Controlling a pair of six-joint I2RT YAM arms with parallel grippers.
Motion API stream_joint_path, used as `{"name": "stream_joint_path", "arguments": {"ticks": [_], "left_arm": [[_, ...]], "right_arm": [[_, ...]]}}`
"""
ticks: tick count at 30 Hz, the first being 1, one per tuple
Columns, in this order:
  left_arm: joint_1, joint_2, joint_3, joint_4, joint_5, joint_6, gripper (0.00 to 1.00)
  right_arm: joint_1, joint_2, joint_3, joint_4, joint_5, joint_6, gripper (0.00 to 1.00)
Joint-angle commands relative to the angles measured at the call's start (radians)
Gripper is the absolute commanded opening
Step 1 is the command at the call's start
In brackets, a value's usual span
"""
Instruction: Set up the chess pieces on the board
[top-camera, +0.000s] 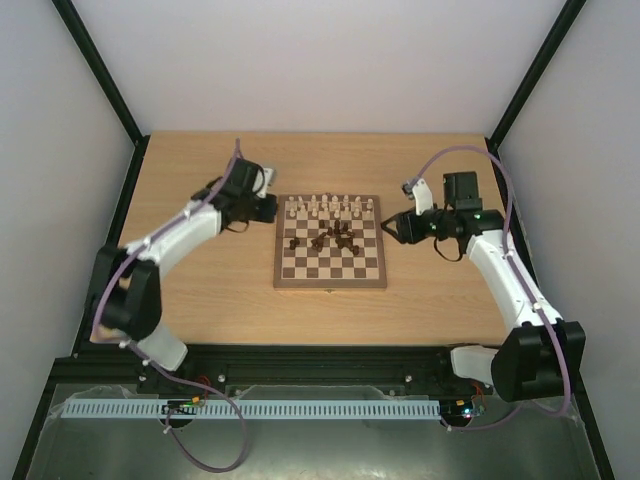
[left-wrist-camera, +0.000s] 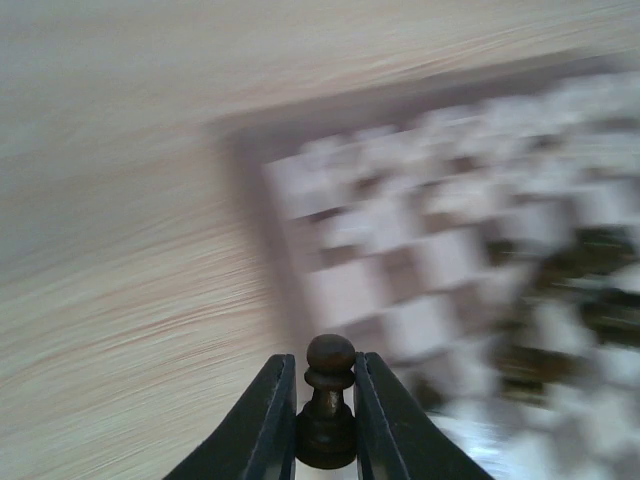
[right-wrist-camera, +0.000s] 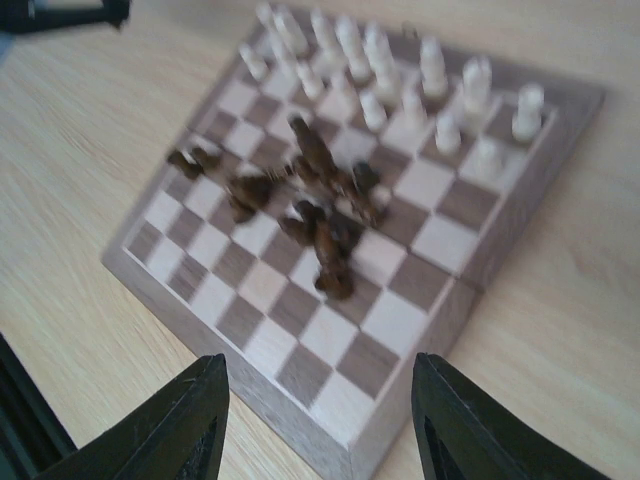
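— Dark pawn (left-wrist-camera: 329, 405), where?
— Clamped upright in the left gripper (left-wrist-camera: 326, 375), at the board's (top-camera: 330, 275) ten o'clock corner
— Right gripper (right-wrist-camera: 320, 365)?
— Fingers wide apart, at the board's three o'clock; dark pieces (right-wrist-camera: 320, 215) heaped mid-board

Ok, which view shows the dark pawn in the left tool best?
Left wrist: the dark pawn sits sharp and close, pinched in the left tool. Top external shows it too small to make out; right wrist misses it.
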Motion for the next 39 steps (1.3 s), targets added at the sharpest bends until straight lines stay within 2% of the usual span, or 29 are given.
{"name": "stream_joint_path", "arguments": {"ticks": [1, 6, 10, 18, 21, 27, 39], "left_arm": [[-0.172, -0.213, -0.225, 0.342, 0.073, -0.012, 0.11], [-0.336, -0.365, -0.417, 0.585, 0.030, 0.020, 0.12], [-0.403, -0.412, -0.513, 0.711, 0.006, 0.022, 0.12], [-0.510, -0.407, -0.658, 0.951, -0.063, 0.068, 0.11], [-0.528, -0.370, -0.725, 1.087, -0.091, 0.080, 0.12], [-0.557, -0.281, -0.811, 1.245, -0.130, 0.100, 0.13], [-0.559, -0.011, -0.891, 1.603, -0.127, 0.120, 0.14]], "right_arm": [[0.002, 0.015, 0.103, -0.086, -0.126, 0.037, 0.53], [0.006, 0.090, 0.255, -0.213, -0.200, 0.035, 0.52], [0.035, 0.169, 0.360, -0.375, -0.248, -0.017, 0.49], [0.175, 0.279, 0.376, -0.399, -0.242, 0.017, 0.44], [0.196, 0.305, 0.372, -0.377, -0.197, 0.029, 0.43], [0.197, 0.284, 0.304, -0.324, -0.125, 0.037, 0.42], [0.197, 0.262, 0.230, -0.272, -0.089, 0.049, 0.43]]}}
